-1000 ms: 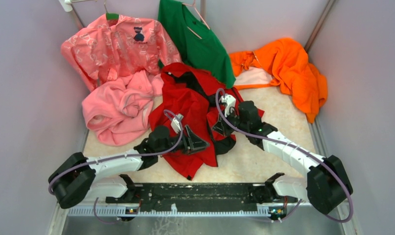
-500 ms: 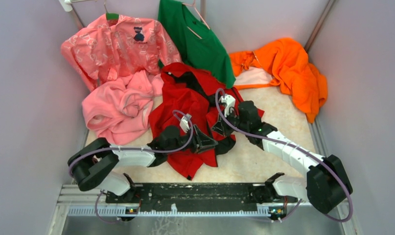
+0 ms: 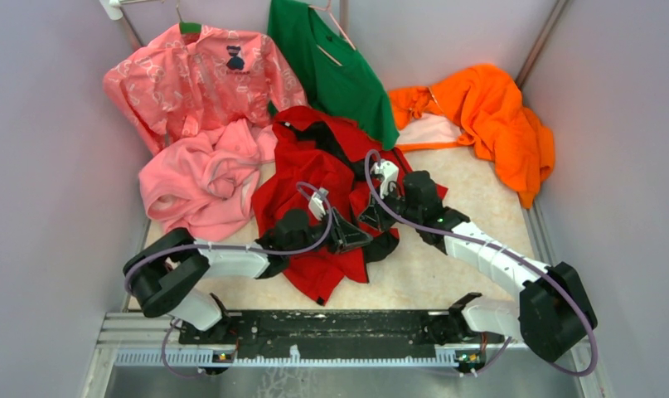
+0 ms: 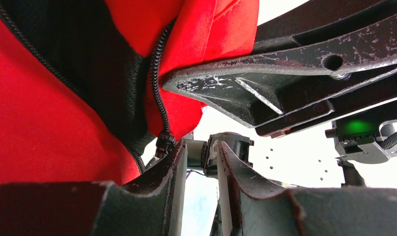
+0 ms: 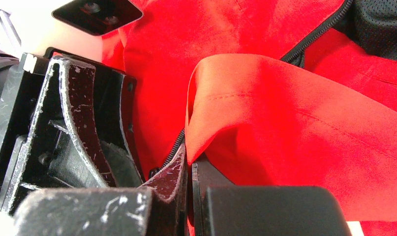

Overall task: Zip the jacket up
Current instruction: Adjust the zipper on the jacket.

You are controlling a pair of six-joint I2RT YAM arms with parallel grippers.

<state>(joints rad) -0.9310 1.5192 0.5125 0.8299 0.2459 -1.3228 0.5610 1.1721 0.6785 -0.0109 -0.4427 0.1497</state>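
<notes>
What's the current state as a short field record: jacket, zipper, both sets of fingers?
garment: the jacket, crumpled mid-table, front open, dark lining showing
zipper: zipper is two unjoined rows in the left wrist view, its lower end just beside one finger
left gripper: fingers narrowly apart, nothing between them
right gripper: fingers shut on the jacket's red edge by the zipper tape
nearby: pink fleece to the left, orange garment at the far right
</notes>
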